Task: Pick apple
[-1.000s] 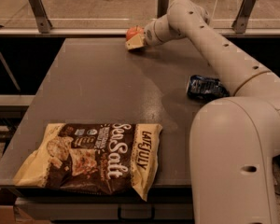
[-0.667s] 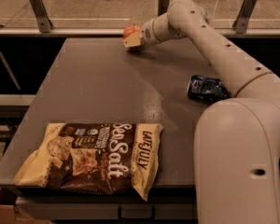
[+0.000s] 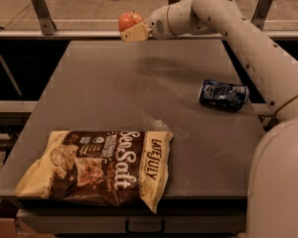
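The apple (image 3: 129, 20) is small, round and red-orange. It is held off the table, above its far edge, in my gripper (image 3: 131, 29). The pale fingers (image 3: 135, 33) close around the apple's lower side and hide part of it. The white arm reaches in from the right across the back of the table. The apple hangs clear of the tabletop, with the floor behind it.
A grey table (image 3: 139, 93) fills the view. A crushed blue can (image 3: 223, 94) lies at the right. A brown and cream sea salt chip bag (image 3: 97, 166) lies at the front left. A railing with metal posts (image 3: 42, 11) runs behind the table.
The gripper has lifted the apple up from the table's far edge and carried it a little to the left. The can and chip bag have not moved.
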Robot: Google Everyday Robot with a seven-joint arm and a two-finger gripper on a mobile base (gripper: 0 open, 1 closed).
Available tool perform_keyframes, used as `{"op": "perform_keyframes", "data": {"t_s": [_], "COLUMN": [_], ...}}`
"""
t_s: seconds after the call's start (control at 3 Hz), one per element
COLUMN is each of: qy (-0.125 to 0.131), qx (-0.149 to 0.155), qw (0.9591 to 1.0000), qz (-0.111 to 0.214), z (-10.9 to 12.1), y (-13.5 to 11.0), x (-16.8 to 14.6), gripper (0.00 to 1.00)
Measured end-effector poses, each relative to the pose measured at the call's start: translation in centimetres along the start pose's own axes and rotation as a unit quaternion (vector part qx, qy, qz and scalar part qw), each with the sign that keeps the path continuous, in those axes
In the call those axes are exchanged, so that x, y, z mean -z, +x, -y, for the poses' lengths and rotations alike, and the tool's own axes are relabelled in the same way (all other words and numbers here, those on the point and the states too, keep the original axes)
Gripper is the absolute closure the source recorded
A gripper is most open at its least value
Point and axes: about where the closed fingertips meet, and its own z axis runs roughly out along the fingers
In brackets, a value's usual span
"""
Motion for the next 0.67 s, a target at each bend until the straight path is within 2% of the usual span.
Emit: {"op": "perform_keyframes", "data": {"t_s": [0.33,0.67], "qy": [-0.074,-0.117], "qx": [0.068,0.128], "qw": [0.9946,0.9848], "qz": [0.026,0.013], "z": [-4.7,-7.0], "y": [-1.9,-0.8], "x": [2.9,3.3], "gripper": [1.0,1.0]}}
